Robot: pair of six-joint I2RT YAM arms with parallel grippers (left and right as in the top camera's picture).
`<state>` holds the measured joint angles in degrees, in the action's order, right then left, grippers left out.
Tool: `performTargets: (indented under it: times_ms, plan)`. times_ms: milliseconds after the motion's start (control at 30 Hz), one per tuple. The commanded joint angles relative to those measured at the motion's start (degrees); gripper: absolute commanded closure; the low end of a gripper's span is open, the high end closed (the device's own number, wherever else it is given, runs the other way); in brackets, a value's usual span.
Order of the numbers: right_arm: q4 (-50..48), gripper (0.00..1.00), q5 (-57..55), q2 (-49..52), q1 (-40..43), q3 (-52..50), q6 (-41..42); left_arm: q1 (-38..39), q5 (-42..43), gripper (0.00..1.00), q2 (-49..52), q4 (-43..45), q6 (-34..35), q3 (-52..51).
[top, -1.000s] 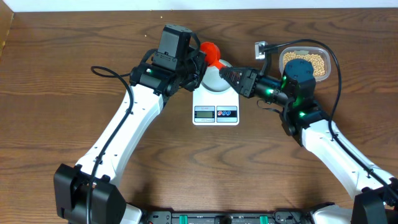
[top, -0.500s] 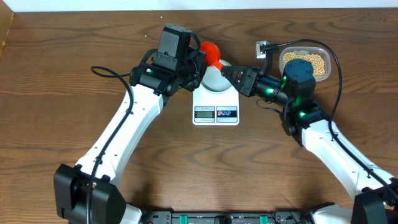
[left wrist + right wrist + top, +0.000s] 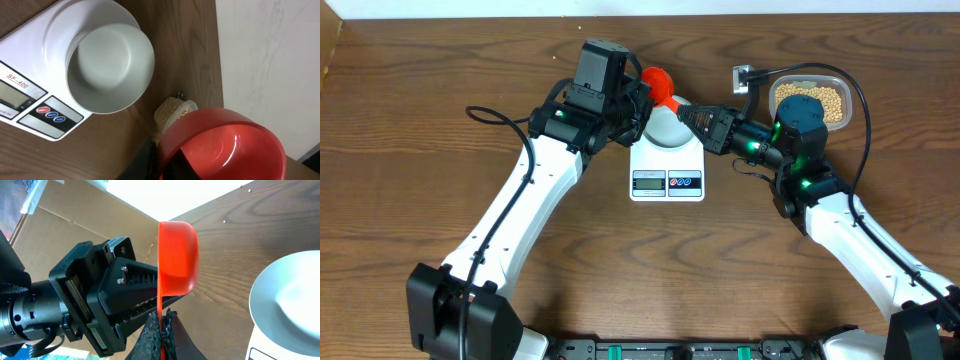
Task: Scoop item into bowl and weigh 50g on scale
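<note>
The small round tan-yellow beans (image 3: 828,99) all lie in a clear rounded-rectangular plastic tub (image 3: 808,77) at the far right of the brown wooden table (image 3: 420,150), partly hidden overhead by the right arm's blue joint. From the left wrist we see only a corner of that heap (image 3: 170,111) past the bowl. The small round pale blue-white bowl (image 3: 665,130) sits on the far half of the flat white digital scale (image 3: 667,165), well apart from the tub. We note its smooth pale inside (image 3: 107,65) facing up, the scale's (image 3: 30,115) red and blue buttons nearer the camera. The grey display (image 3: 648,181) is too small for us to read. A red plastic scoop (image 3: 657,82) is up off the table just beyond the bowl's far rim. The left gripper (image 3: 642,100) comes in from the left, jaws closed. The scoop's cup (image 3: 225,145) is right at its dark fingers (image 3: 149,160). The right gripper (image 3: 685,115) comes in from the right across the bowl's edge. In its own view the scoop (image 3: 177,250) shows edge-on, and the thin red handle runs down between its closed fingers (image 3: 154,332), pinched there.
</note>
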<state>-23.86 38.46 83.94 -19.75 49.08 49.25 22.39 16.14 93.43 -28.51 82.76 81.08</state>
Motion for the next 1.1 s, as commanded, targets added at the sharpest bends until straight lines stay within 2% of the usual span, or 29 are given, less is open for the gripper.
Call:
performTargets:
  times_ms: [0, 167, 267, 333, 467, 800, 933, 1067]
  plan:
    - [0.07, 0.99, -1.53, -0.33, -0.17, 0.94, -0.02, -0.07, -0.59, 0.83, 0.7, -0.17, 0.7, 0.52]
    - [0.07, 0.99, -2.16, -0.33, -0.17, 0.94, -0.04, -0.09, -0.59, 0.53, 0.7, -1.01, 0.7, 0.52]
    - [0.07, 0.99, -2.21, -0.33, 0.02, 0.94, -0.22, -0.07, -0.59, 0.45, 0.7, -0.98, -1.11, 0.52]
    - [0.09, 0.99, -2.19, -0.33, 0.39, 0.94, -0.52, -0.07, -0.57, 0.45, 0.7, -0.98, -3.28, 0.52]
    - [1.25, 0.99, -2.29, -0.33, 2.6, 0.94, -0.68, -0.09, -0.57, 0.46, 0.68, -0.98, -13.64, 0.52]
    - [3.96, 0.99, 3.37, -0.33, 13.44, 0.96, -1.62, -0.13, -0.48, 0.46, 0.44, -1.27, -42.95, 0.52]
    - [5.46, 0.99, 6.8, -0.35, 17.62, 0.96, -2.51, -0.13, 3.39, 0.46, 0.13, -1.99, -58.12, 0.52]
    - [9.09, 0.99, 9.51, -0.37, 21.46, 1.51, -4.02, -0.13, 8.9, 0.49, -0.9, -2.23, -69.31, 0.52]
